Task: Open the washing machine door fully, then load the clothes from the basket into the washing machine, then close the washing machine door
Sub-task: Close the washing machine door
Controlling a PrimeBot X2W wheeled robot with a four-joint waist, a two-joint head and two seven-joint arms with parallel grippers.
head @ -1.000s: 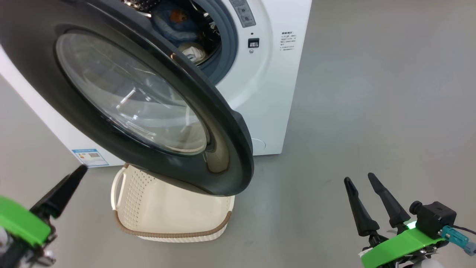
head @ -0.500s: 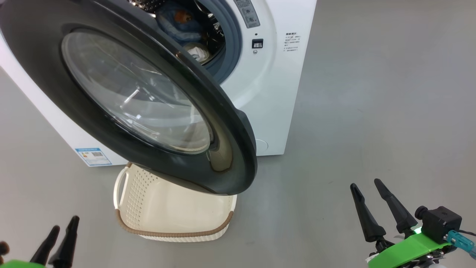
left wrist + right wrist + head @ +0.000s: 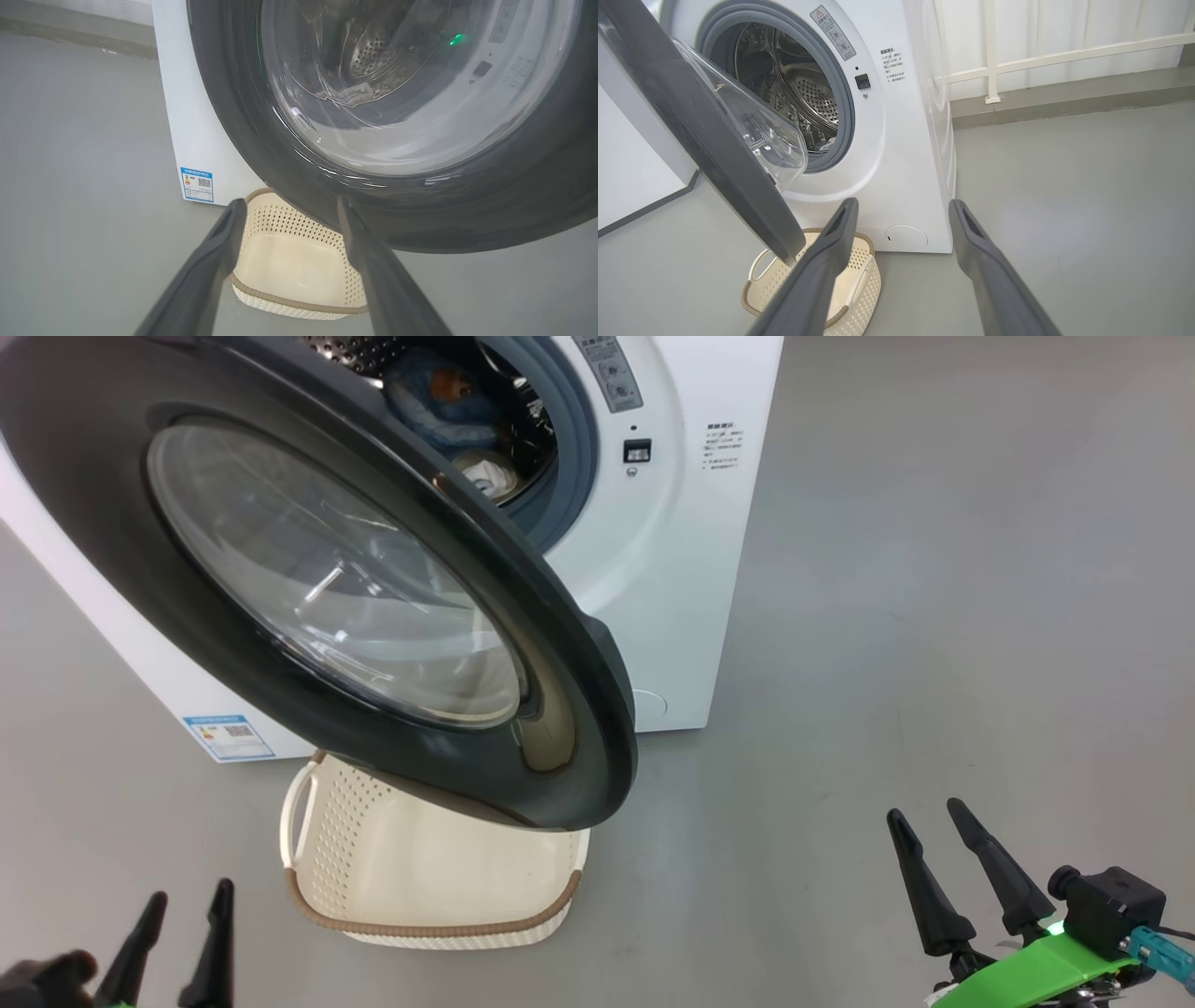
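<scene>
The washing machine (image 3: 691, 569) stands with its door (image 3: 579, 709) swung out, black rim and glass bowl hanging over the basket (image 3: 439, 928). The cream basket sits on the floor under the door, and what shows of its inside is bare. Clothes lie in the drum: a blue piece (image 3: 439, 401) and a cream piece (image 3: 485, 474). My left gripper (image 3: 189, 892) is open low at the left, short of the basket (image 3: 299, 303) and below the door rim (image 3: 467, 219). My right gripper (image 3: 926, 812) is open at the lower right, apart from the machine (image 3: 906, 140), with nothing between its fingers.
Grey floor stretches wide to the right of the machine. A white railing (image 3: 992, 70) and a low kerb run behind it on the right. A blue label sticker (image 3: 197, 184) marks the machine's lower left corner. A white wall (image 3: 626, 177) stands to the left.
My left gripper has dropped from a raised spot at the left edge to the bottom left, both fingers now pointing up. The right gripper sits slightly lower. Door and basket are unmoved.
</scene>
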